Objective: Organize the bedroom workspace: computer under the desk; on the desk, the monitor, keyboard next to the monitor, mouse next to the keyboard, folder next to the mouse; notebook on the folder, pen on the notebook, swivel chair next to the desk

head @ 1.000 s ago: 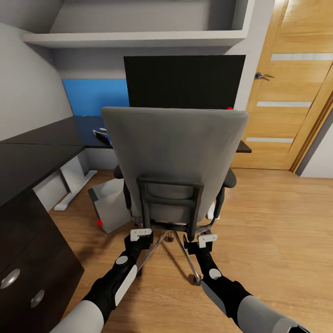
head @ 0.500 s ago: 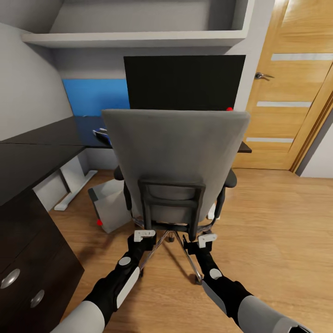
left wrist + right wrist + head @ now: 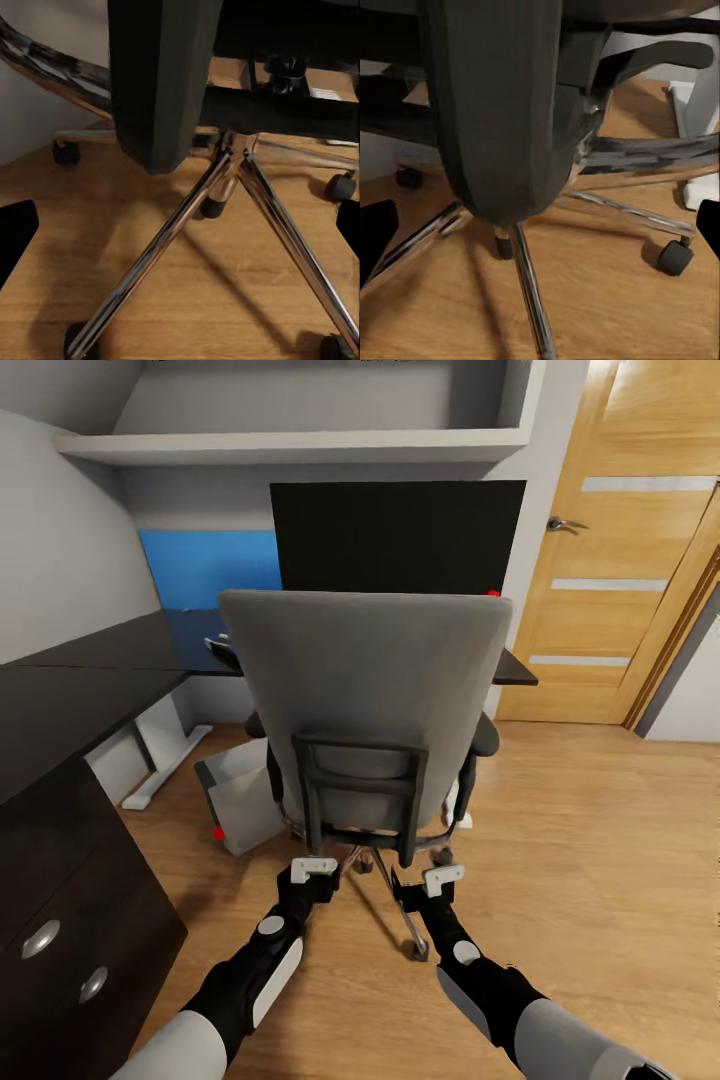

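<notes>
The swivel chair (image 3: pixel 370 690) stands with its grey back to me, its seat tucked toward the black desk (image 3: pixel 80 695). Behind it the monitor (image 3: pixel 400 535) rises black on the desk, with a blue wall panel at its left. The pale grey computer (image 3: pixel 240 800) sits on the floor left of the chair, by the desk's edge. My left gripper (image 3: pixel 313 867) and right gripper (image 3: pixel 440 877) are open, just below the chair's black back bracket. The wrist views look between wide-apart fingers at the chrome star base (image 3: pixel 225 195) and the bracket (image 3: pixel 502 112). The keyboard is hidden.
Dark drawers with silver knobs (image 3: pixel 40 938) stand close at my left. A wooden door (image 3: pixel 620 580) is at the right, with open wood floor (image 3: pixel 600 840) before it. A shelf (image 3: pixel 300 445) hangs above the monitor. Casters (image 3: pixel 675 257) ring the chair's base.
The whole view has shifted a little, so the camera moved. The chair now sits slightly farther from both grippers and closer to the desk. Both grippers stay open.
</notes>
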